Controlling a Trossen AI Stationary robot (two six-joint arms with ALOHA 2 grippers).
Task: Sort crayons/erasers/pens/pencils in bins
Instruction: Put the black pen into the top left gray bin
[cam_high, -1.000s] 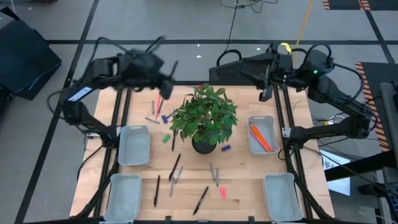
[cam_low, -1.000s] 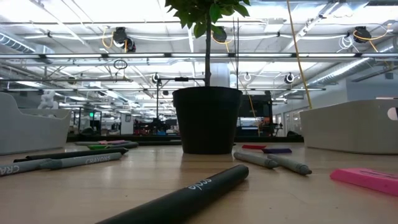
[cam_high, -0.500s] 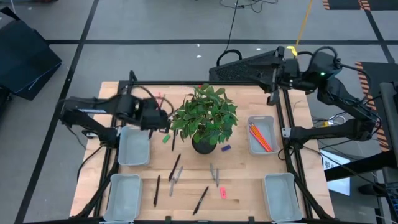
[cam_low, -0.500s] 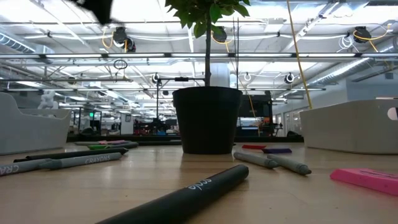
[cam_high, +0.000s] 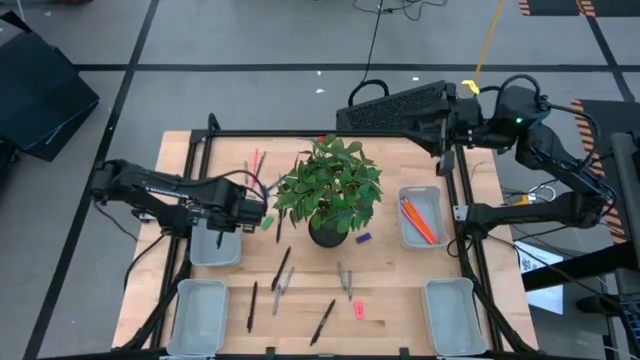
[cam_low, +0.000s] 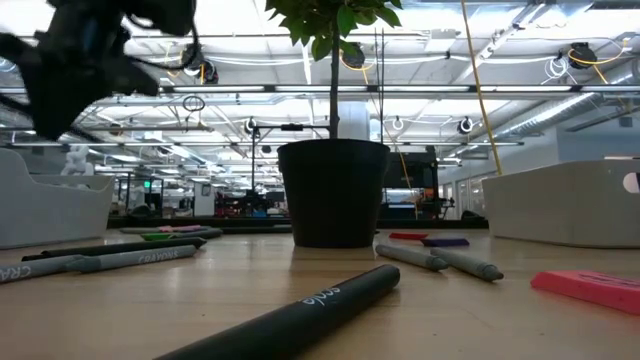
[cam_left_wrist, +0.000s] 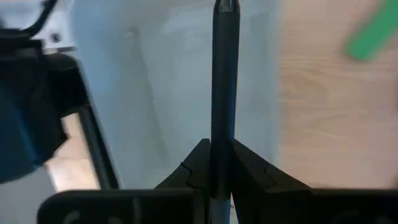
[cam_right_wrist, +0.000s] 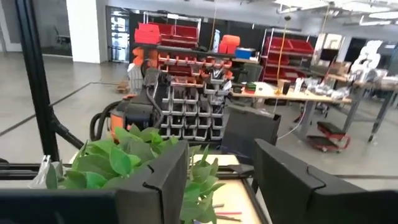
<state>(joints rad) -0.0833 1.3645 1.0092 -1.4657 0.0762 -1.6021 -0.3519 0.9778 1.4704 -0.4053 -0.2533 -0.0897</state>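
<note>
My left gripper (cam_high: 236, 212) hovers over the far-left bin (cam_high: 213, 245), shut on a black pen (cam_left_wrist: 224, 74). In the low view my left gripper (cam_low: 88, 60) is a dark blur high at the left. My right gripper (cam_high: 440, 125) waits open (cam_right_wrist: 221, 168) beyond the table's far right corner. Orange pencils (cam_high: 418, 220) lie in the far-right bin (cam_high: 420, 192). More black pens (cam_high: 280, 268) and grey crayons (cam_high: 345, 280) lie flat on the table, as do a pink eraser (cam_high: 359, 310), a purple eraser (cam_high: 363, 238) and a green eraser (cam_high: 267, 223). My left gripper pinches the black pen's shaft (cam_left_wrist: 224, 134) between its two fingers. The pen runs forward along the fingers and sticks out past their ends. It hangs clear above the pale bin floor (cam_left_wrist: 155, 93).
A potted plant (cam_high: 330, 195) stands mid-table, just right of my left gripper. Red pencils (cam_high: 255, 165) lie near the far edge. Two more bins sit at the near left (cam_high: 198, 315) and near right (cam_high: 452, 315). Black frame rails (cam_high: 195, 180) run along the table's sides.
My left gripper has swung from high over the table's far edge toward the near edge and down, carrying the pen, until it is over the far-left bin. It has come into the low view at the upper left.
</note>
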